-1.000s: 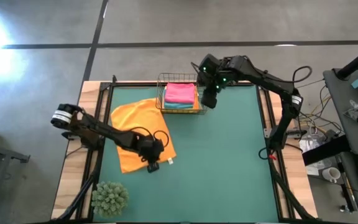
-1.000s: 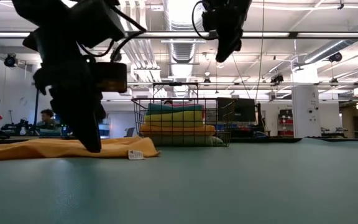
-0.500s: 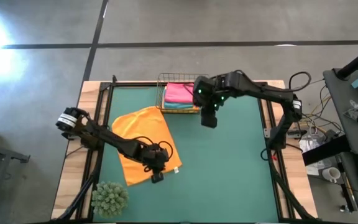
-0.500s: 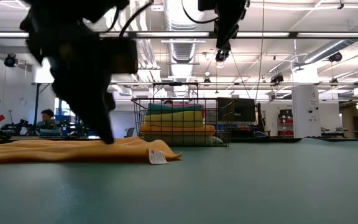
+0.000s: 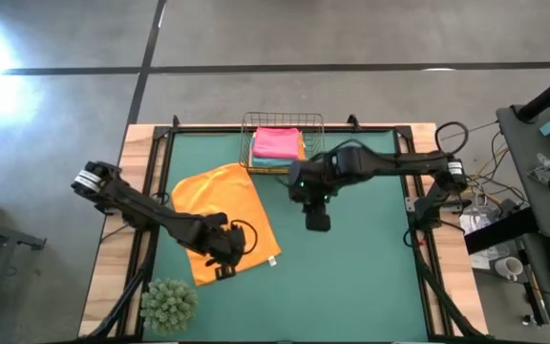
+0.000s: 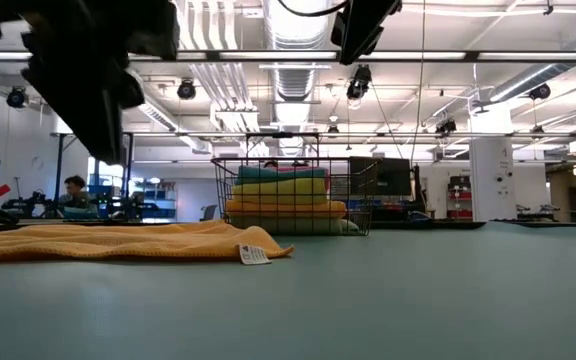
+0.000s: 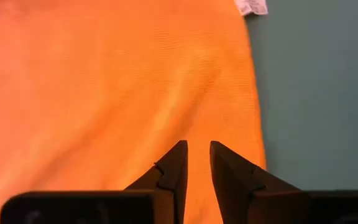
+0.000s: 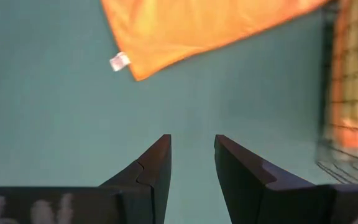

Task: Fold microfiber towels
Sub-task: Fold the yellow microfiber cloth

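Orange towel (image 5: 222, 218) lies flat on the mat's left half, soft, light, limp. I'd pinch a corner near its tag (image 5: 272, 260). Left gripper (image 7: 196, 163) hovers above it, slightly parted, empty. Right gripper (image 8: 192, 160) open mid-table, empty.

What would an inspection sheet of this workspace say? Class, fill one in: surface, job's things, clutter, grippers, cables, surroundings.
Surface: green mat, wooden edges.
Job's things: orange towel spread flat, white tag at its corner; folded towels stacked in basket.
Clutter: plant ball at near left corner.
Grippers: left gripper over orange towel, empty, slightly open; right gripper over bare mat, open, empty.
Cables: loops on both arms.
Surroundings: person seated far behind.
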Robot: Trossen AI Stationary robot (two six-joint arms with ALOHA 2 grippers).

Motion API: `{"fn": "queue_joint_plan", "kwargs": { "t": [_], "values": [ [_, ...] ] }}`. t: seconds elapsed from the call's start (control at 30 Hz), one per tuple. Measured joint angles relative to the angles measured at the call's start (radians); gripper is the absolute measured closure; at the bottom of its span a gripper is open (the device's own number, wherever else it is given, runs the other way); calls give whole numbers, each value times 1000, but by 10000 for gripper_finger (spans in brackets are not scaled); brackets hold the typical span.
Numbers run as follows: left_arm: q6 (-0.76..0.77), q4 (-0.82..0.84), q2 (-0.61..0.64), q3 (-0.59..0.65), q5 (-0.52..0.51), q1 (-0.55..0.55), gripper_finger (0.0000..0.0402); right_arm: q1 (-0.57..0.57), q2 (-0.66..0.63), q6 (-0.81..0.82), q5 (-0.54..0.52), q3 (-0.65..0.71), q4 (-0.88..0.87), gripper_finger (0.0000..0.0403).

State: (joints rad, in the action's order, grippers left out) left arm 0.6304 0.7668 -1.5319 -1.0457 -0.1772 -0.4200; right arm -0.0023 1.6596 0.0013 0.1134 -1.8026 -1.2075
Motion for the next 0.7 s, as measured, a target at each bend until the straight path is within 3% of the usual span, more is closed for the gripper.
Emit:
{"fn": "queue_joint_plan", "kwargs": {
  "t": [0.2,0.5,0.7],
  "values": [
    [101,109,66,-9,-90,-52,348,69,0,58,0,105,204,289],
    [248,314,139,-8,-144,-93,348,134,2,114,0,301,625,289],
    [256,390,145,-6,-153,-92,348,142,2,115,-1,434,919,293]
  ]
}}
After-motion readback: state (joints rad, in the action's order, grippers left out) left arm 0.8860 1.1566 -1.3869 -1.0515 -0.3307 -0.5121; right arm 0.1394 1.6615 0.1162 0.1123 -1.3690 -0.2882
